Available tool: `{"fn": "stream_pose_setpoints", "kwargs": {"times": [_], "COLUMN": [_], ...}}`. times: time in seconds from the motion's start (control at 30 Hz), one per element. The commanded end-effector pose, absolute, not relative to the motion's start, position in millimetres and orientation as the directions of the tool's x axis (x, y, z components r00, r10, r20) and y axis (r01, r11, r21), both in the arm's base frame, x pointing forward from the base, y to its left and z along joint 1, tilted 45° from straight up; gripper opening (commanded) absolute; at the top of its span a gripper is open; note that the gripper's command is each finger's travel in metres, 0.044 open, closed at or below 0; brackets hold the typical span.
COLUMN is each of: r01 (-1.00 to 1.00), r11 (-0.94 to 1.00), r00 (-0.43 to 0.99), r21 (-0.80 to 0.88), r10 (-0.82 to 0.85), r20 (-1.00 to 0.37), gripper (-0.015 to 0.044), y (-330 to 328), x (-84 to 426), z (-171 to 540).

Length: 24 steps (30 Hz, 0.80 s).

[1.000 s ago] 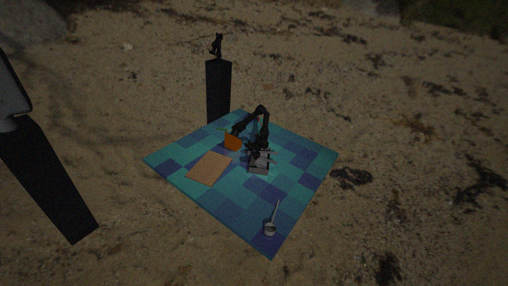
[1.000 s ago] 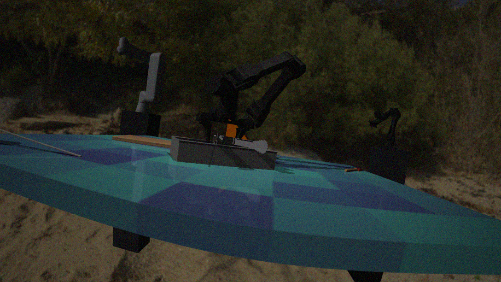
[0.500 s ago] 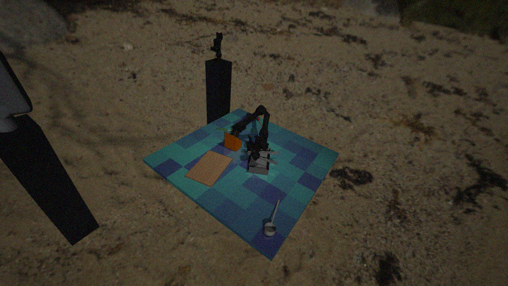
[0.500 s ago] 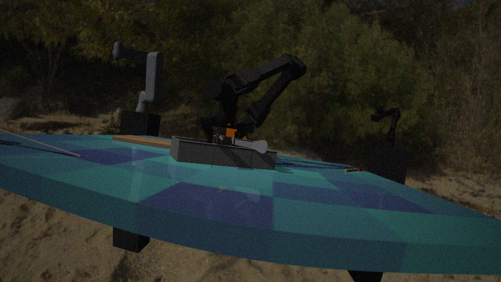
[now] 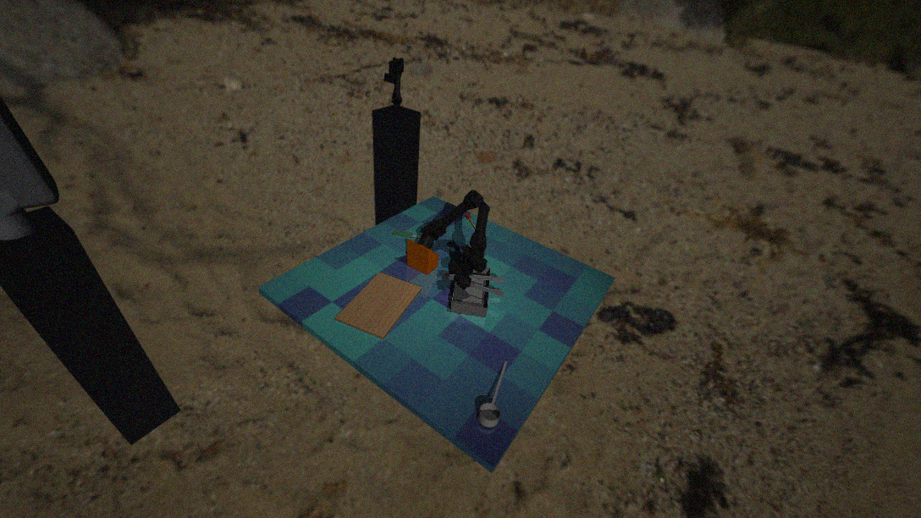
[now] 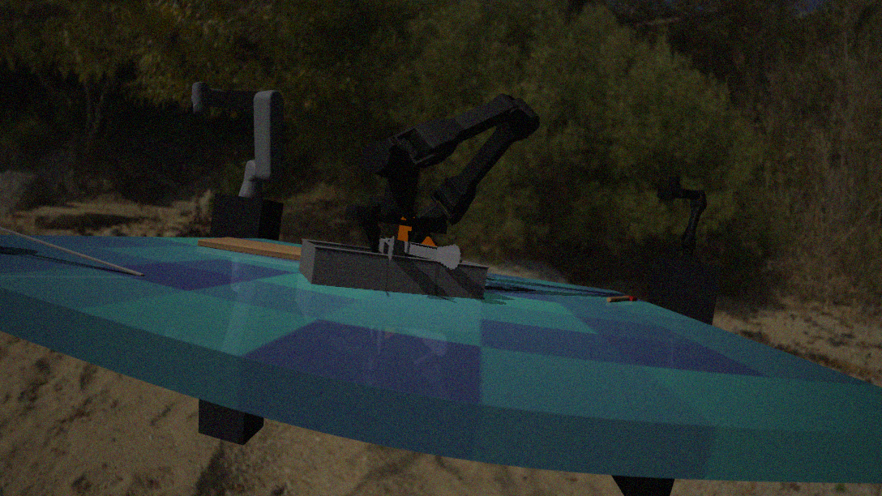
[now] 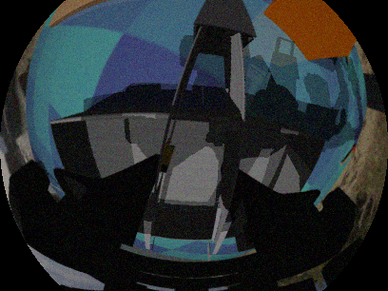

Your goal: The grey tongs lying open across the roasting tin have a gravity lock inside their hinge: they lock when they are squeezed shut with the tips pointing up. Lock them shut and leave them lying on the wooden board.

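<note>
The grey tongs (image 5: 497, 291) (image 6: 448, 255) (image 7: 238, 71) lie across the grey roasting tin (image 5: 468, 310) (image 6: 345, 271), arms still apart. In the wrist view their dark hinge end is at the top and the tips at the bottom. In the top view the tips stick out past the tin's right side. My gripper (image 5: 466, 283) (image 6: 387, 246) (image 7: 192, 163) points down at the tin, with one finger outside each arm, part-closed and pressing them slightly together. The exact contacts are dark. The wooden board (image 5: 379, 304) (image 6: 246, 246) (image 7: 78, 11) lies flat beside the tin, with nothing on it.
An orange block (image 5: 421, 257) (image 6: 403, 231) (image 7: 311, 29) stands near the arm's base, between board and arm. A long-handled ladle (image 5: 488, 417) lies at the near corner of the table. A thin green item (image 5: 403, 234) and a red-ended stick (image 6: 619, 299) lie farther back.
</note>
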State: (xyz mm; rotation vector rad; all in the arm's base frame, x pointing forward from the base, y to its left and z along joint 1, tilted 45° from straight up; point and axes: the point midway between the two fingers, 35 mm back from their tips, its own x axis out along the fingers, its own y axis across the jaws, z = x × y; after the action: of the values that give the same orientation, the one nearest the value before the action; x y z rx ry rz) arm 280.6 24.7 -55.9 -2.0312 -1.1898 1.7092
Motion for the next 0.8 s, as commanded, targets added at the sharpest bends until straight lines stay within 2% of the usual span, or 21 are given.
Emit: {"fn": "stream_pose_setpoints", "kwargs": {"times": [0.0,0.77], "r01": [0.430,0.430], "r11": [-0.643,-0.643], "r00": [-0.010,-0.010], "r21": [-0.634,-0.634], "r10": [0.699,0.699], "r20": [-0.715,-0.715], "gripper": [0.0254,0.0101], "y": [24.6,24.6], "x": [281.2,281.2], "z": [-55.5,-55.5]}}
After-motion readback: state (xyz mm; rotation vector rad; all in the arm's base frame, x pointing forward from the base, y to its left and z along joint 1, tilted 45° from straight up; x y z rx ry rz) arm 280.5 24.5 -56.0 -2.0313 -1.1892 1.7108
